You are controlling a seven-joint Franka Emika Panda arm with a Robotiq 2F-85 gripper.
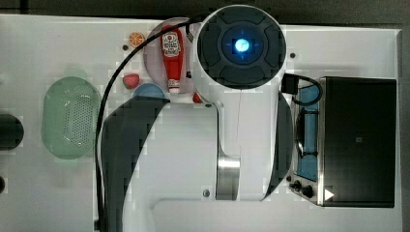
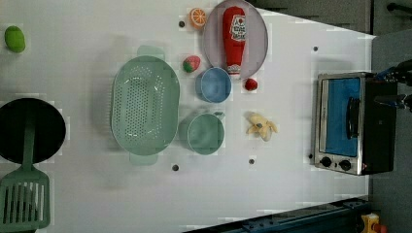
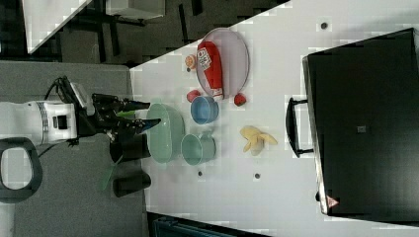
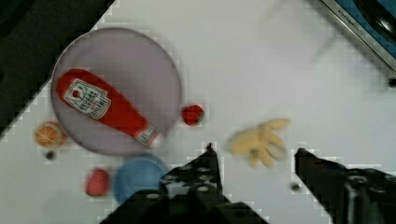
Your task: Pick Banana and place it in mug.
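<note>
The claw hung with jaws apart, empty, above the banana mid-bench; the lumpy, splayed fruit might slip the grip or catch on the mug rim

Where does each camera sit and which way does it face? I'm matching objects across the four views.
Top view: overhead, looking down; the arm's body covers the table middle, beside the toaster oven.
Left view: high above the table, showing banana and mug; the gripper's fingers show at the right edge.
Right view: high, off one side; the gripper hangs open above the banana.
Wrist view: on the arm, looking down past the fingers at the banana.
Left and right views share banana, mug, ketchup bottle.
</note>
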